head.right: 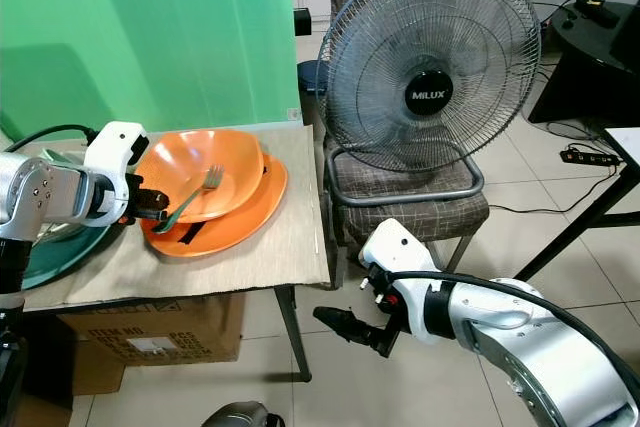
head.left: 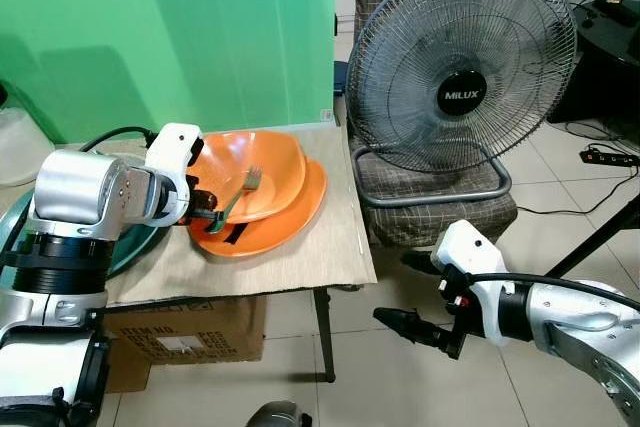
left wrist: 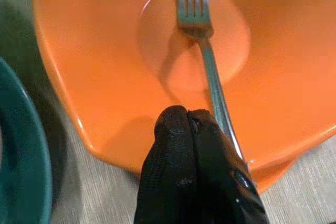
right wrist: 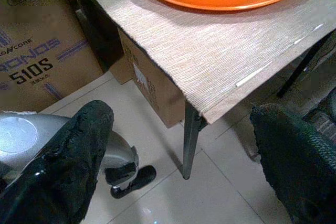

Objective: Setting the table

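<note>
An orange bowl [head.left: 262, 169] sits on an orange plate [head.left: 296, 219] on a small table covered by a beige mat [head.left: 290, 267]. A metal fork [head.left: 246, 186] leans in the bowl, tines down at its middle [left wrist: 195, 9]. At the bowl's near-left rim my left gripper [head.left: 212, 217] is shut beside the fork's handle. My right gripper [head.left: 393, 288] hangs low beside the table's right front corner, over the tiled floor, with its fingers [right wrist: 73, 156] wide apart and nothing between them.
A teal plate [head.left: 12, 232] lies at the table's left edge. A large Milux fan [head.left: 462, 62] stands on a checked chair [head.left: 440, 202] just right of the table. A cardboard box [head.left: 180, 332] sits under the table. A power strip [head.left: 610, 157] lies far right.
</note>
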Controlling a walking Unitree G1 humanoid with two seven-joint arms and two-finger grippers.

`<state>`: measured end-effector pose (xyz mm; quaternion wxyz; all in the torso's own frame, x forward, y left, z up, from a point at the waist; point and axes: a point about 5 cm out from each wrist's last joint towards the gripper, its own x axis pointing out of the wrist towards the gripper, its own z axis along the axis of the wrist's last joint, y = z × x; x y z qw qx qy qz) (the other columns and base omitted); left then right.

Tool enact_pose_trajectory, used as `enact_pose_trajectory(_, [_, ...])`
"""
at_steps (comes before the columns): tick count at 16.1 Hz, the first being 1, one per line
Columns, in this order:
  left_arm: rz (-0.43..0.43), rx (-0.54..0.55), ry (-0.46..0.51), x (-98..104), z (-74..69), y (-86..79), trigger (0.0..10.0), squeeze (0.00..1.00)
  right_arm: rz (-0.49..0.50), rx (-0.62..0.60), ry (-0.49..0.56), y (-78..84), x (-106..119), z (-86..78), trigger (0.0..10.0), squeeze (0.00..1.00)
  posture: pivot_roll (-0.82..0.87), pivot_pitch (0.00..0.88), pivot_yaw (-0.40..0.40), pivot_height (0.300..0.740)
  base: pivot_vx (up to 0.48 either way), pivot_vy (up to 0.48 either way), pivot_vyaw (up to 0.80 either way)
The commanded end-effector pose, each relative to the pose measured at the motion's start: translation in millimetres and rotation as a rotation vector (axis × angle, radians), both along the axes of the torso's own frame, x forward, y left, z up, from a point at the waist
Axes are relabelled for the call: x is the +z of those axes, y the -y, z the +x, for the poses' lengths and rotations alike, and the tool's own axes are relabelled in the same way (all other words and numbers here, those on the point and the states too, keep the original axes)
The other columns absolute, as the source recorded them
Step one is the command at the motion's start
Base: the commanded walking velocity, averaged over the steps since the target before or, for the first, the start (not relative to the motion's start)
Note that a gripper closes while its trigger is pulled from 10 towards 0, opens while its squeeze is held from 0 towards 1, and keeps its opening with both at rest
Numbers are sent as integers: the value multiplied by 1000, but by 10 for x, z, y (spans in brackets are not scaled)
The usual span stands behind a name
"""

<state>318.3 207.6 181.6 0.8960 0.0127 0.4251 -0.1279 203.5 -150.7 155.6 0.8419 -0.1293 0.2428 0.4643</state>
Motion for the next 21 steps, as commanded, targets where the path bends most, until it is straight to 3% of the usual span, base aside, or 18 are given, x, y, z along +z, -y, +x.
enact_pose_trajectory(1, [-6,-12,20,26,5,12,0,0,-2,-2,2,8,-8,-6,10000,0,152,0,73,740,0,0,0])
enact_pose_trajectory(6, [-35,-48,102,87,41,55,0,0,0,-17,18,18,12,27,10000,0,147,0,75,740,0,0,0])
enact_pose_trajectory(9, [-75,-77,254,214,87,111,0,0,0,-37,34,37,22,41,10000,0,150,0,73,740,0,0,0])
enact_pose_trajectory(11, [-123,-147,392,326,61,206,0,0,-1,-59,50,45,13,65,10000,0,149,0,74,740,0,0,0])
enact_pose_trajectory(12, [-143,-148,418,344,43,221,0,0,3,-68,57,47,14,73,10000,0,149,0,74,740,0,0,0])
enact_pose_trajectory(15, [-269,-149,546,373,-112,254,0,0,21,-99,91,35,-4,88,10000,0,150,0,70,740,0,0,0])
enact_pose_trajectory(18, [-365,-241,681,424,-351,292,0,0,58,-164,155,7,-18,159,10000,0,150,0,48,740,0,0,0])
enact_pose_trajectory(21, [-473,-275,753,475,-529,320,0,0,125,-234,217,-15,13,241,10000,0,152,0,36,740,0,0,0])
